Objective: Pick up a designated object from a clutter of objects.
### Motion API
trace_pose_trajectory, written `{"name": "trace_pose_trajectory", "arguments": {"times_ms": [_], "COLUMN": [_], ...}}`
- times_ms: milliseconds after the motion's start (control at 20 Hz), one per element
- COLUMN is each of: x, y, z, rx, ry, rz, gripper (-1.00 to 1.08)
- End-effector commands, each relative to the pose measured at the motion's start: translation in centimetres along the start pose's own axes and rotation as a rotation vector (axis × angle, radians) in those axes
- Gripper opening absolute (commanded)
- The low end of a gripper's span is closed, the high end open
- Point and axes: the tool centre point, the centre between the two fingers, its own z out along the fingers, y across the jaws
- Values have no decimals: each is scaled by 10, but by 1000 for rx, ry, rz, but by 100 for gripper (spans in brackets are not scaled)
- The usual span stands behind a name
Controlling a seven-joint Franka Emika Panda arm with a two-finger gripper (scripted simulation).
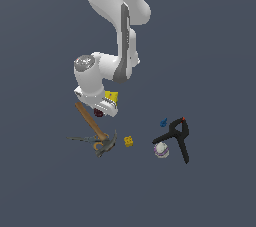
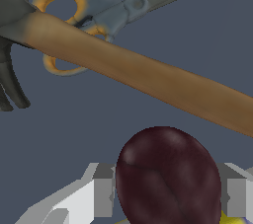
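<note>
You have the gripper (image 1: 102,111) down over the small, dark maroon, slightly bumpy ball (image 1: 99,113), left of centre in the exterior view, just beside the wooden-handled hammer (image 1: 92,123). In the wrist view the ball (image 2: 168,178) sits between the two grey fingers (image 2: 101,191), which stand apart on either side of it; whether either pad touches it you cannot tell. So the approach looks done, while the squeeze and lift are left. The hammer's brown handle (image 2: 143,77) and the grey, orange-looped scissors (image 2: 99,13) lie close beyond, so lift straight.
</note>
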Motion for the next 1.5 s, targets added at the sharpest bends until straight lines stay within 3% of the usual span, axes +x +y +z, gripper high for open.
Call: {"name": "trace_pose_trajectory", "arguments": {"times_ms": [0, 1450], "x": [-1, -22], "y": [-7, -129], "z": [-17, -297], "rx": [0, -2], "ry": [1, 2], "rz": [0, 0], "gripper": [-100, -100]}}
